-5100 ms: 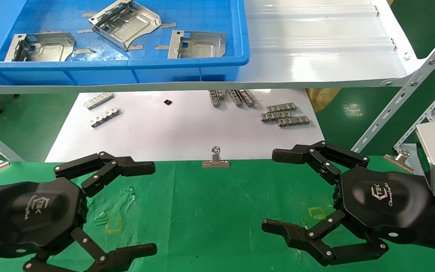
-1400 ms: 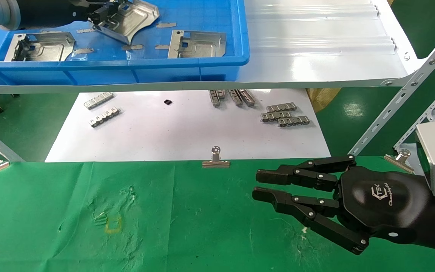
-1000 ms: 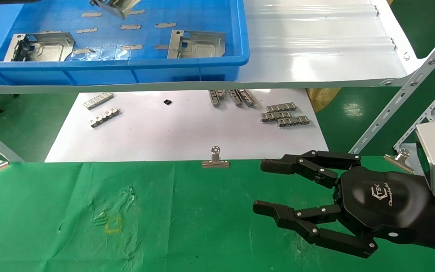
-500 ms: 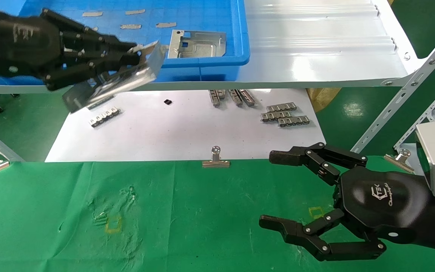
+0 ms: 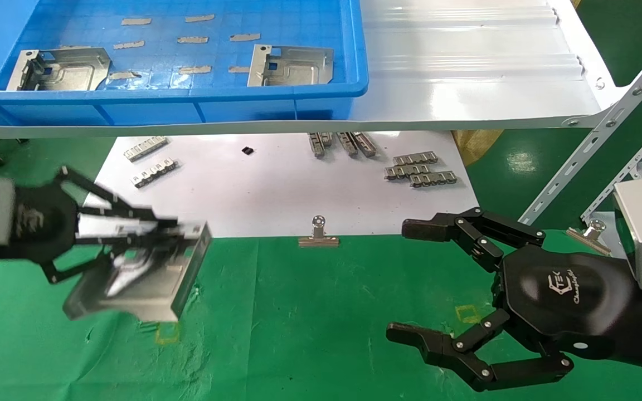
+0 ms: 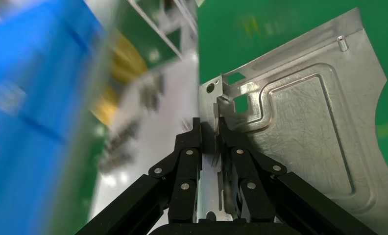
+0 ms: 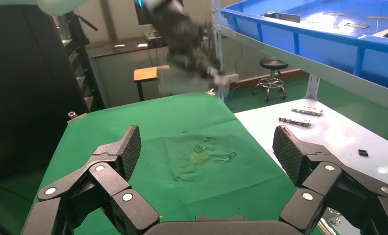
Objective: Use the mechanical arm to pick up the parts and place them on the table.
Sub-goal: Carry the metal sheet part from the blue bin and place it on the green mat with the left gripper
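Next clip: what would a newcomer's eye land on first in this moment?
The left gripper, shut on a silver sheet-metal part, holds it tilted above the green cloth table at the robot's left. Behind, a blue bin on the white shelf holds two more such parts. The right gripper hangs open over the cloth.

I saw a blue bin point(image 5: 321, 89) on a glossy white shelf point(image 5: 466, 83). Below lay a white sheet point(image 5: 271, 195) with toothed strips point(image 5: 421, 170), a binder clip point(image 5: 319, 234) at its edge.
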Action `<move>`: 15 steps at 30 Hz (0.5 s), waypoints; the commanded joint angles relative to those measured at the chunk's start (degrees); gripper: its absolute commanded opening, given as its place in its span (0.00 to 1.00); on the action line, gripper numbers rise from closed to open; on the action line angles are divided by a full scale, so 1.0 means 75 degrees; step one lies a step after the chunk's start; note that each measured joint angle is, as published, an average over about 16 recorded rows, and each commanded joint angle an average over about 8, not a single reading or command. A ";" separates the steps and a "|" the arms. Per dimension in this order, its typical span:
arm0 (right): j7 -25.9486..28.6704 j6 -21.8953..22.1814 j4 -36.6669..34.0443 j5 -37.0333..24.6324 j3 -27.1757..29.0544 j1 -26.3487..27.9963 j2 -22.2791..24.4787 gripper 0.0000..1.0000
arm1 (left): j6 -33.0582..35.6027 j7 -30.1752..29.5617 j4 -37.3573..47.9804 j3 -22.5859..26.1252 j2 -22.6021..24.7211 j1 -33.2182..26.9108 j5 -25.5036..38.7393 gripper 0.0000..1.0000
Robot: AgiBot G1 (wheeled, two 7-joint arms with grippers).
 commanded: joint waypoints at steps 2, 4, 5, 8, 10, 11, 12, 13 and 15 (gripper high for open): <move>0.0000 0.0000 0.0000 0.0000 0.0000 0.0000 0.0000 1.00 | -0.0193 0.0875 0.0235 0.0230 0.0015 0.0287 0.0190 0.00; 0.0000 0.0000 0.0000 0.0000 0.0000 0.0000 0.0000 1.00 | -0.0508 0.1432 0.0298 0.0269 0.0067 0.0602 0.0307 0.00; 0.0000 0.0000 0.0000 0.0000 0.0000 0.0000 0.0000 1.00 | -0.0670 0.1686 0.0286 0.0270 0.0075 0.0762 0.0341 0.00; 0.0000 0.0000 0.0000 0.0000 0.0000 0.0000 0.0000 1.00 | -0.1126 0.2258 0.0175 0.0228 0.0057 0.1257 0.0319 0.00; 0.0000 0.0000 0.0000 0.0000 0.0000 0.0000 0.0000 1.00 | -0.1365 0.2499 0.0080 0.0181 0.0026 0.1592 0.0216 0.00; 0.0000 0.0000 0.0000 0.0000 0.0000 0.0000 0.0000 1.00 | -0.1459 0.2600 0.0027 0.0159 0.0002 0.1751 0.0160 0.00; 0.0000 0.0000 0.0000 0.0000 0.0000 0.0000 0.0000 1.00 | -0.1550 0.2699 -0.0021 0.0140 -0.0022 0.1907 0.0109 0.01; 0.0000 0.0000 0.0000 0.0000 0.0000 0.0000 0.0000 1.00 | -0.1634 0.2782 -0.0059 0.0127 -0.0041 0.2051 0.0069 0.05; 0.0000 0.0000 0.0000 0.0000 0.0000 0.0000 0.0000 1.00 | -0.1798 0.2921 -0.0111 0.0111 -0.0067 0.2307 0.0012 0.27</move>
